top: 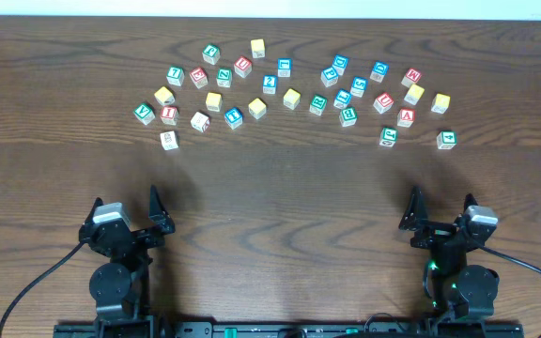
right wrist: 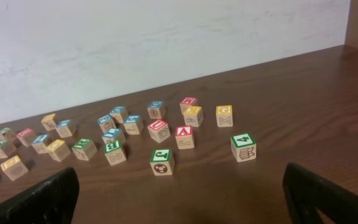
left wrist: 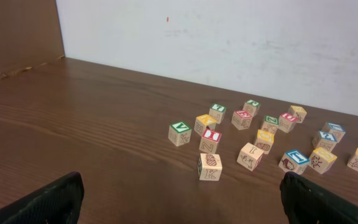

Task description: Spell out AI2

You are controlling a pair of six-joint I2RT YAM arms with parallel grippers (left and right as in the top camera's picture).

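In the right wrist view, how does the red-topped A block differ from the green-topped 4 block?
The A block has a red top; the 4 block has a green one. The A block sits close beside other blocks; the 4 block stands alone, off to the right. Both are wooden cubes resting flat on the table, neither held.
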